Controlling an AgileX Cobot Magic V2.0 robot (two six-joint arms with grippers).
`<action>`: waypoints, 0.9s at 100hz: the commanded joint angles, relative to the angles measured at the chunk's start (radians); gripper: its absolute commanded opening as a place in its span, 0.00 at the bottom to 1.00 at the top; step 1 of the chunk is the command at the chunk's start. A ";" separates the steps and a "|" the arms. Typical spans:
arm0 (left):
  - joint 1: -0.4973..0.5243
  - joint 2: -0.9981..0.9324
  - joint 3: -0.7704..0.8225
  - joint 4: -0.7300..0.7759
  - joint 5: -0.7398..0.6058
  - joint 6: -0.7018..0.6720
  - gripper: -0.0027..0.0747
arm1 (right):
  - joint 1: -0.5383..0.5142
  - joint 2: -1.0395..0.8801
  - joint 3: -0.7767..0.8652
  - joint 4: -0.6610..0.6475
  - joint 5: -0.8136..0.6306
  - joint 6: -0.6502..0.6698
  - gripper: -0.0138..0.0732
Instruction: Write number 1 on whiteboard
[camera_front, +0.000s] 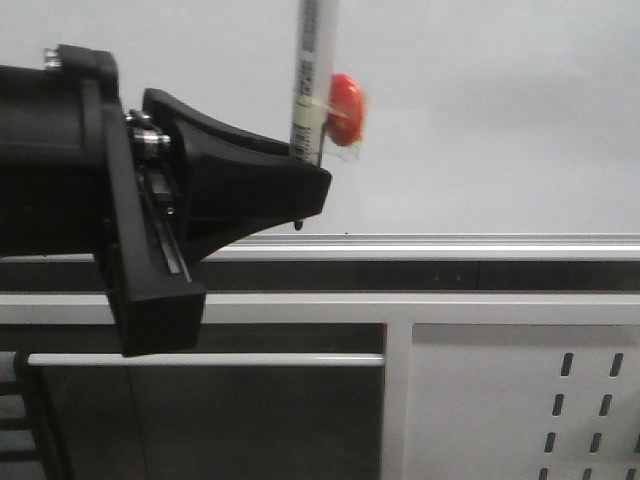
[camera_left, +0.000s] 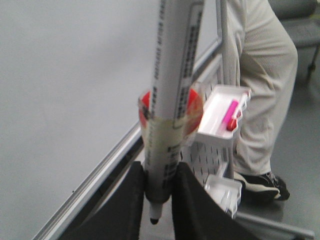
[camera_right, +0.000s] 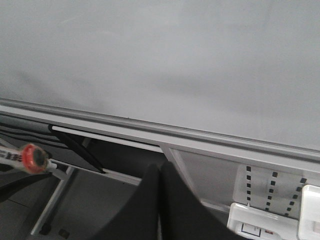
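Your left gripper (camera_front: 300, 185) is clamped on a marker (camera_front: 312, 70), which stands nearly upright with its barrel running up out of the front view and its dark tip poking out just below the fingers (camera_left: 127, 200). A red disc (camera_front: 345, 108) is taped to the barrel a little above the grip. The whiteboard (camera_front: 500, 110) fills the background, and in all three views its surface looks bare: no stroke, no tick, nothing of the number 1 that you can see yet. So judge the writing as not begun; the pen is in hand, and everything else is left. From the left wrist view the tip (camera_left: 154, 218) hangs low, near the level of the board's silver rail (camera_front: 450, 245), and appears to sit off the board rather than touching it, though the depth is hard to read. You will probably need to raise the tip onto open board, turn it toward the surface, press lightly and draw one tall stroke. Your right gripper (camera_right: 159, 200) is closed with nothing between its fingers, pointed at the rail and the perforated panel (camera_right: 270, 185) below the board. A person's leg (camera_left: 260, 90) stands beside the board's far end, next to a small white tray (camera_left: 220, 112) holding something pink.
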 joint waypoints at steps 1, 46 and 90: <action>-0.004 -0.077 -0.111 0.122 0.201 -0.145 0.01 | 0.010 0.010 -0.026 0.025 -0.068 -0.062 0.09; -0.182 -0.194 -0.263 0.823 0.631 -0.751 0.01 | 0.016 0.058 -0.026 0.182 -0.031 -0.136 0.23; -0.298 -0.178 -0.271 0.894 0.965 -0.742 0.01 | 0.016 0.184 -0.026 0.532 0.064 -0.276 0.50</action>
